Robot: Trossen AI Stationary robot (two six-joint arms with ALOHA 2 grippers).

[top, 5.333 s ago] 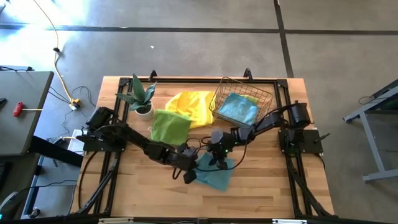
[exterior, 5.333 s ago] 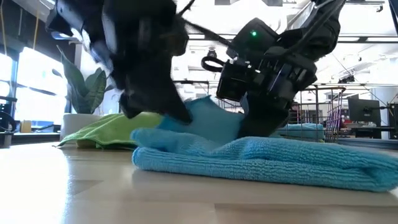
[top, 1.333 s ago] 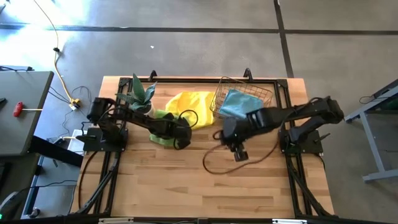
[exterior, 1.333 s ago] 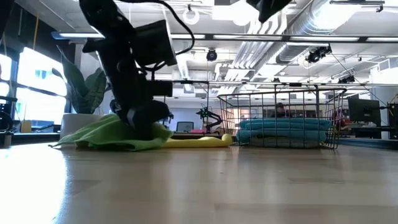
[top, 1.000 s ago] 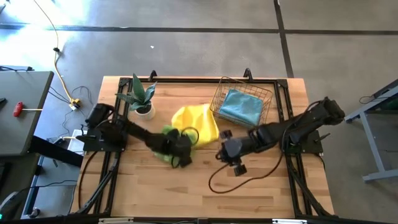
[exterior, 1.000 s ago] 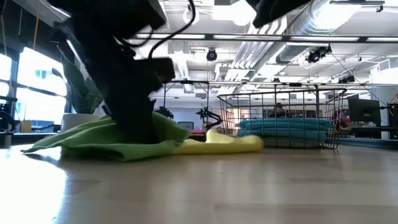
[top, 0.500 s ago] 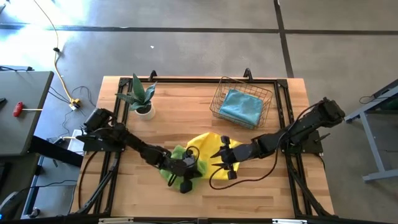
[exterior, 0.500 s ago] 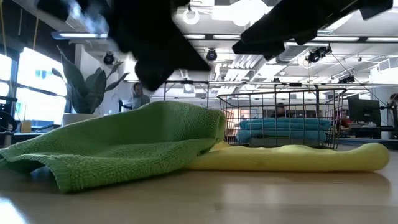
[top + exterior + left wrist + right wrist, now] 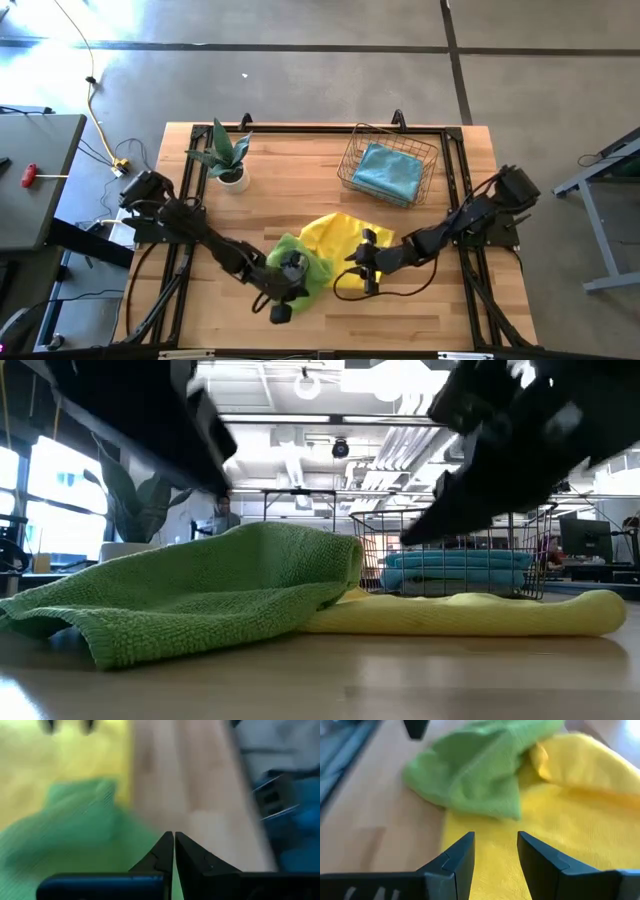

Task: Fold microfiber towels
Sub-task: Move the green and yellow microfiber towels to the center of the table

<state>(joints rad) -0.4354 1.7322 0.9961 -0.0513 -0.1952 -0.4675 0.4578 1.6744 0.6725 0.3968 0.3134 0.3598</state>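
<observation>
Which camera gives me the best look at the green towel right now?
The right wrist view: the green towel shows nearly whole, crumpled, overlapping the yellow towel. The high view shows it partly under the left hand. The low view shows it large but only side-on, and the left wrist view is blurred.

We see a lime green towel (image 9: 303,268) lying rumpled near the table's front, its edge draped over a crumpled yellow towel (image 9: 345,238) just to its right. Teal towels (image 9: 386,172) lie folded at the far right.
</observation>
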